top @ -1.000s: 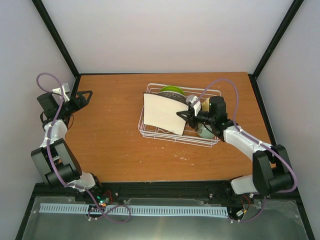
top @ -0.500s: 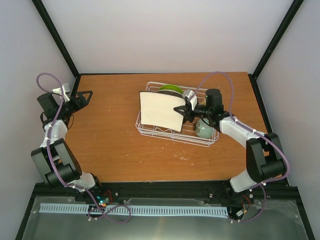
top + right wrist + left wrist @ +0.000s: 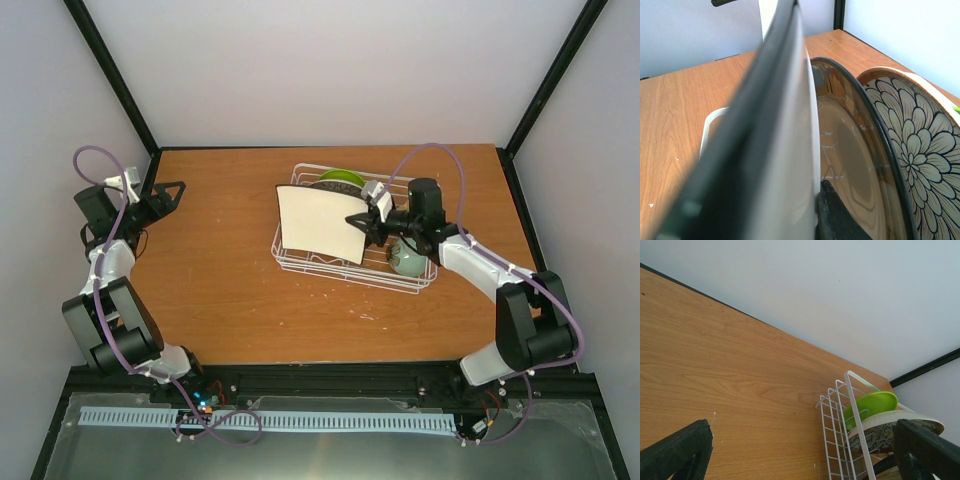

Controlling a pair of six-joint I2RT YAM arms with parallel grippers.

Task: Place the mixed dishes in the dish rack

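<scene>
- My right fingers (image 3: 360, 224) pinch the right edge of the white square plate (image 3: 318, 222), which stands on edge at the left end of the rack (image 3: 340, 272); I cannot tell whether it touches the wires.
- Just behind it stand the dark-rimmed plate (image 3: 850, 165), the flower plate (image 3: 912, 145) and the green plate (image 3: 342, 178).
- The mint bowl (image 3: 407, 260) sits at the rack's right end.
- My left fingers (image 3: 170, 195) are spread wide over the counter's (image 3: 220, 270) far left corner.

Wood-grain table (image 3: 220, 270), smooth and matt; rack (image 3: 856, 415) of white coated wire; square plate (image 3: 318, 222), dark-rimmed plate (image 3: 850, 165) and petal plate (image 3: 920, 145) all gleaming, glazed.
</scene>
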